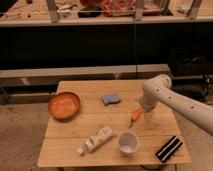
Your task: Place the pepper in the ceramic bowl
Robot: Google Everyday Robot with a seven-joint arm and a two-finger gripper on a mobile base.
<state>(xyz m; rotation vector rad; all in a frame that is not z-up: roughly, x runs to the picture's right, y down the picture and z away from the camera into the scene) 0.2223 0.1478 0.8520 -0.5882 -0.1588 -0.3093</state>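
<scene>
The pepper (135,116) is a small orange-red tapered thing lying on the wooden table (90,125), right of centre. My gripper (146,117) hangs from the white arm just right of the pepper, low over the table, close beside it. The ceramic bowl (64,105) is orange with a paler speckled inside and sits near the table's left edge, far from the gripper.
A blue sponge (111,99) lies at the back middle. A white bottle (96,140) lies on its side at the front. A white cup (128,142) stands in front of the pepper. A black striped block (168,148) lies at the front right corner.
</scene>
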